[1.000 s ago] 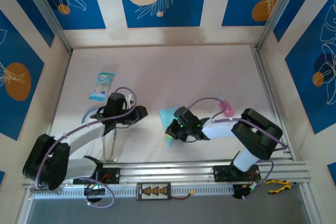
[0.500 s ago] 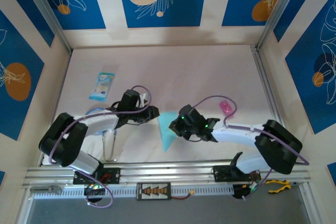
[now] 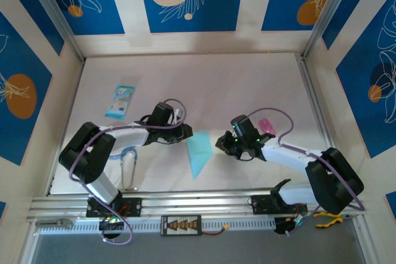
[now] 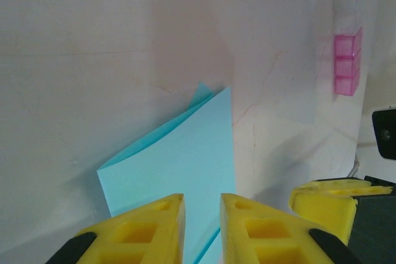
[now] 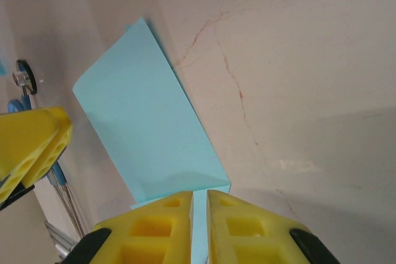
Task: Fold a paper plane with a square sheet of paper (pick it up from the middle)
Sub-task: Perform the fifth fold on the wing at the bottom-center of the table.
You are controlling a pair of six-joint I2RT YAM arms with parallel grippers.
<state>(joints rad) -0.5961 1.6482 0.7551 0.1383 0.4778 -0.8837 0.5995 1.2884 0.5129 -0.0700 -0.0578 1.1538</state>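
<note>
Left gripper points at the paper plane, its yellow fingers a little apart with a narrow gap between them. Light-blue paper shows through that gap and spreads out just ahead of the fingertips, a second layer peeking out at its far corner. Facing it from the other side, the right gripper has its jaws almost together, and a thin strip of the paper sits in the slit; whether they pinch it I cannot tell. The plane lies on the table between the two grippers, its sharp tip pointing back toward the arm bases. A pink item rests behind the right gripper. A blue-and-white packet lies well behind the left gripper, off to its left.
</note>
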